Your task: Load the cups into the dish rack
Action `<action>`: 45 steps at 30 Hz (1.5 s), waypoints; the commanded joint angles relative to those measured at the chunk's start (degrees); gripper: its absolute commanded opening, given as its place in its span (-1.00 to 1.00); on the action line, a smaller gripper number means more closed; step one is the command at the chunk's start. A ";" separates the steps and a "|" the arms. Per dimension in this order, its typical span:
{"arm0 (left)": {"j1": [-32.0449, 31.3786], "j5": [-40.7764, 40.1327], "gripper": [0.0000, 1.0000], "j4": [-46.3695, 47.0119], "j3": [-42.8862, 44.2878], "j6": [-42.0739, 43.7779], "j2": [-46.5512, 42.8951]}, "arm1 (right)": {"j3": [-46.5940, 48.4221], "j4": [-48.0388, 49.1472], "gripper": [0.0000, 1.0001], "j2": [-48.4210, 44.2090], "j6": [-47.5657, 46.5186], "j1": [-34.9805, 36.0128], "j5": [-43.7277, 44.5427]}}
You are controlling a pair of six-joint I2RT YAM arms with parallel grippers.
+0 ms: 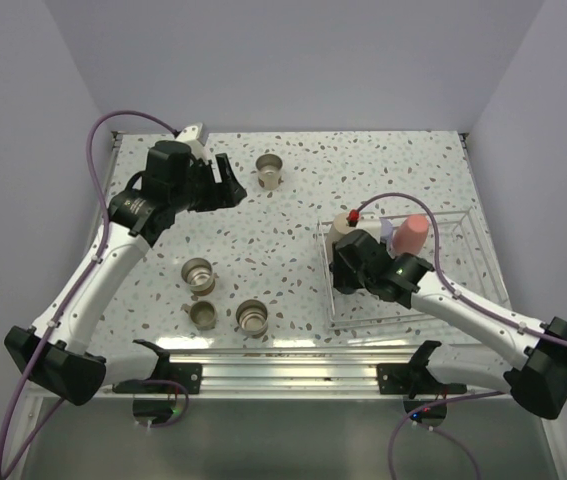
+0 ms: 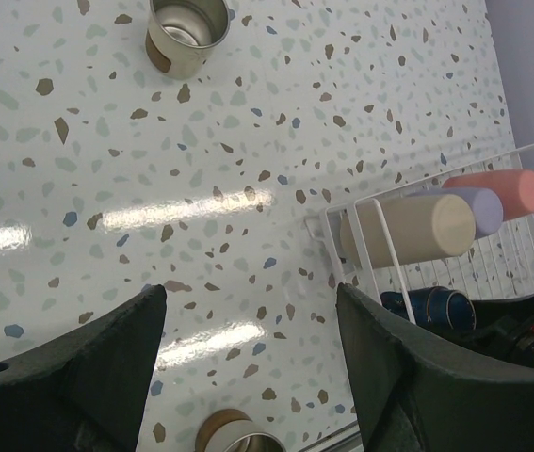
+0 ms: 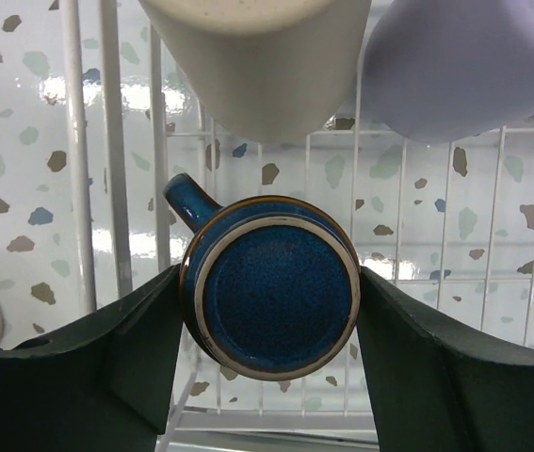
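My right gripper point(image 3: 268, 282) is shut on a dark blue handled mug point(image 3: 271, 311), upside down inside the wire dish rack point(image 3: 88, 169), a finger against each side. Beige point(image 3: 257, 56) and lavender point(image 3: 464, 66) tumblers sit on the wire grid floor just beyond it. In the top view the rack point(image 1: 463, 225) lies at the right, holding the beige point(image 1: 343, 228), lavender point(image 1: 391, 233) and coral point(image 1: 413, 235) cups, with the right gripper point(image 1: 348, 268) at its left end. My left gripper point(image 1: 228, 185) hangs open and empty above the table, beside a steel cup point(image 1: 269, 172).
Three more steel cups point(image 1: 199, 275) point(image 1: 204, 314) point(image 1: 252, 317) stand on the speckled table left of the rack, near the front rail point(image 1: 283, 365). The left wrist view shows one steel cup point(image 2: 186, 33) ahead and another point(image 2: 238, 435) below the open jaws.
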 commanded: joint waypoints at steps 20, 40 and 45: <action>0.39 -0.03 0.52 1.63 -0.45 1.10 -1.61 | 0.20 0.39 0.42 3.12 5.25 3.64 4.43; 0.48 -11.68 0.51 -9.86 0.68 0.93 -1.09 | 14.68 -11.74 0.97 -6.20 4.64 3.82 6.97; 0.48 -18.04 0.42 -18.30 -2.91 -1.35 -0.73 | 22.94 -16.65 0.97 -8.22 4.11 3.90 7.85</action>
